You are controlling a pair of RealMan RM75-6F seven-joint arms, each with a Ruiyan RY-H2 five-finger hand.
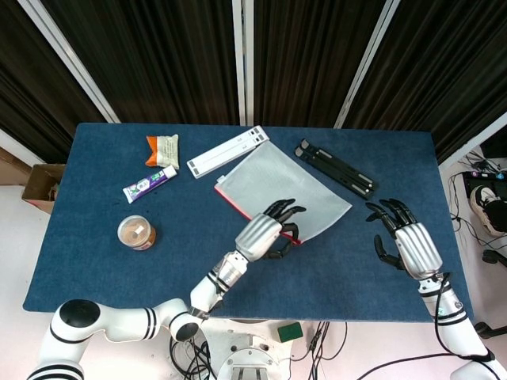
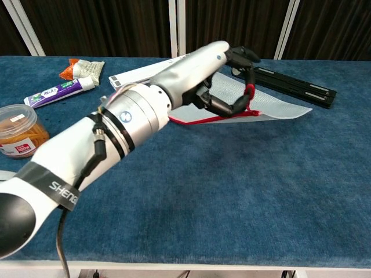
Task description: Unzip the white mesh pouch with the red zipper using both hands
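The white mesh pouch lies mid-table, its red zipper running along the left edge. My left hand is raised over the pouch's near corner. Its curled fingers hook the red zipper pull and lift that end of the pouch off the cloth. The red zipper sags below the left hand in the chest view. My right hand hovers at the right of the table with its fingers spread, holding nothing, well apart from the pouch.
A black folding stand lies just behind the pouch and a long white strip at its far left corner. An orange snack packet, a toothpaste tube and a small jar sit on the left of the blue table.
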